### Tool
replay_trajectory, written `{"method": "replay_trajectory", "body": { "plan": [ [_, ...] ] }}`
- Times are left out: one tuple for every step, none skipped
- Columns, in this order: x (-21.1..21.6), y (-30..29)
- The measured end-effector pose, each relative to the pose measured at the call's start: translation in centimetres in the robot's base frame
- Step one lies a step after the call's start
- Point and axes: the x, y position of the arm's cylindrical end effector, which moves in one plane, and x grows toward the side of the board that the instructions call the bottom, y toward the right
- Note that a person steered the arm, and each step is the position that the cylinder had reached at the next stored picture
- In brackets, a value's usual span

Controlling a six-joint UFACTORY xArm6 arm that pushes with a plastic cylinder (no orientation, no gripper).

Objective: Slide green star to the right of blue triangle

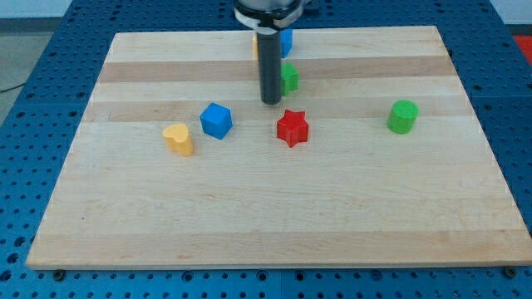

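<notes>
Rod tip point(271, 101) down on wooden board point(249, 216), upper-centre of view; plain dark rod, no jaws, so nothing spread, pressed together or pinched; holds nothing. Rod shaft upright, covering left part of green star point(289, 78); tip sits at star's lower-left, just beside it; actual contact can't be told, since shaft hides that edge. Star lies in upper-centre of board, w/ only its right portion visible past rod.

Blue block point(286, 39) near view's top, just right of rod, above green star and apart from it; partly hidden, shape not clear from here. Sliver of yellow block point(256, 43) peeks out at rod's left, beside blue one; shape can't be made out.

Red star point(293, 128) below tip and slightly right, near but not touching. Blue cube-like block point(216, 120) to left of red star, well apart from tip. Yellow heart point(178, 139) just left of and slightly below that blue block, close but apart. Green cylinder point(402, 116) alone at view's right, well apart from everything else.

Board rests on blue perforated table point(33, 116), seen on all sides.
</notes>
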Motion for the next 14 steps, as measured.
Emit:
{"method": "replay_trajectory", "body": {
  "plan": [
    [-1.1, 1.2],
    [-2.4, 1.5],
    [-3.6, 1.7],
    [-4.8, 2.6],
    [-4.8, 1.3],
    [-4.8, -1.9],
    [-4.9, -4.4],
    [-6.0, -3.4],
    [-6.3, 0.2],
    [-6.3, 4.5],
    [-7.0, 6.6],
    [-6.6, 6.9],
    [-7.2, 7.0],
    [-8.8, 7.0]
  ]
}}
